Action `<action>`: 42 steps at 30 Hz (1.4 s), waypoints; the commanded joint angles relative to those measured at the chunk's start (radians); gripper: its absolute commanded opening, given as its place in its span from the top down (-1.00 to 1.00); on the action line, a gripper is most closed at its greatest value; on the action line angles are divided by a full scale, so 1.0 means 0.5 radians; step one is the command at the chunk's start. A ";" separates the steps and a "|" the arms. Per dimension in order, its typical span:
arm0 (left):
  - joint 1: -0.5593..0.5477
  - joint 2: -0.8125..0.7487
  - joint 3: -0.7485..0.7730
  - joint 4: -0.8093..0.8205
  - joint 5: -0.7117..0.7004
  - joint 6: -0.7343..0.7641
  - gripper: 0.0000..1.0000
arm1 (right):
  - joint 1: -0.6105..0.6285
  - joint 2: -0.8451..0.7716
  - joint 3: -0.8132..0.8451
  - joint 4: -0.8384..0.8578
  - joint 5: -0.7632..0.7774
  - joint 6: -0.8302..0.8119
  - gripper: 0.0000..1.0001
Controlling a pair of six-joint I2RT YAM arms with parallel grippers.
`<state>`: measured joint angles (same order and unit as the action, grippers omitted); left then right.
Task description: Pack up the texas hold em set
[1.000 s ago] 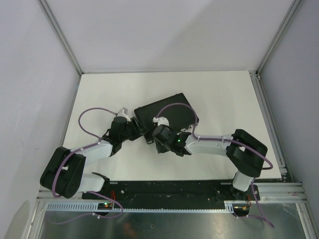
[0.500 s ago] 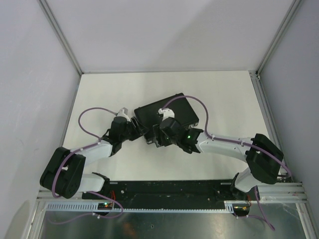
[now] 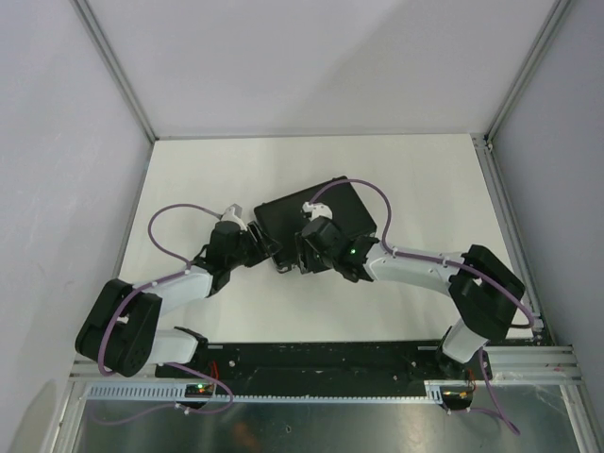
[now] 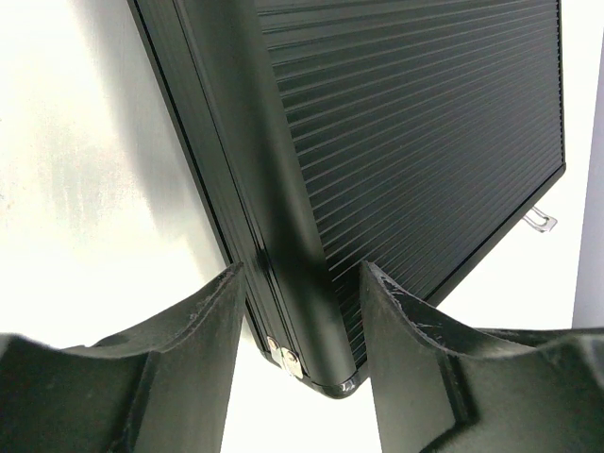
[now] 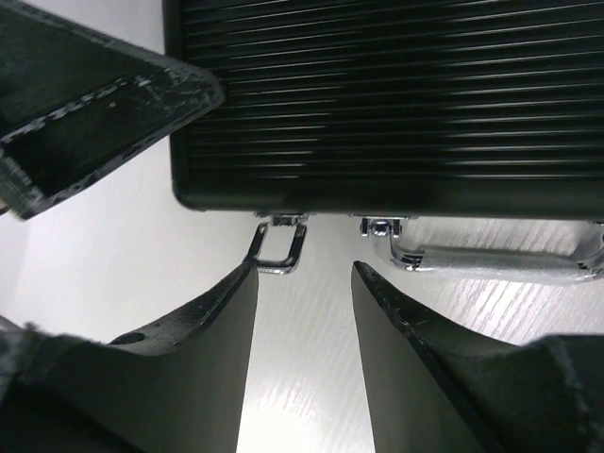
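Observation:
The black ribbed briefcase (image 3: 283,215) of the set lies closed on the white table; chips, dice, cards and buttons are out of view. My left gripper (image 3: 269,249) grips the case's near-left corner. In the left wrist view its fingers (image 4: 300,274) press either side of the case edge (image 4: 283,236). My right gripper (image 3: 300,260) is open and empty at the case's front edge. In the right wrist view the gripper (image 5: 304,269) points at the silver latch loop (image 5: 278,247), its left fingertip against it, and the silver handle (image 5: 481,260) lies to the right.
White table (image 3: 425,189) with grey walls on three sides and metal rails along the edges. Purple cables loop over both arms, one across the case lid (image 3: 363,193). The arm bases sit on the black rail (image 3: 311,359) at the near edge.
My right wrist has moved up and right along the case's front edge, and its elbow has swung. The left arm and the case have not moved.

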<state>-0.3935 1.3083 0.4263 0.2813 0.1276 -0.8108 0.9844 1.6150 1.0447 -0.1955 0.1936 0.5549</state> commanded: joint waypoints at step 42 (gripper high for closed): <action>-0.012 0.064 -0.103 -0.419 -0.116 0.170 -0.12 | 0.165 0.368 0.075 0.154 0.206 -0.101 0.46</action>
<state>-0.3935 1.3083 0.4263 0.2810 0.1268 -0.8070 1.0332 1.7767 1.0794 -0.1513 0.2577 0.5407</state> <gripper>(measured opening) 0.560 0.255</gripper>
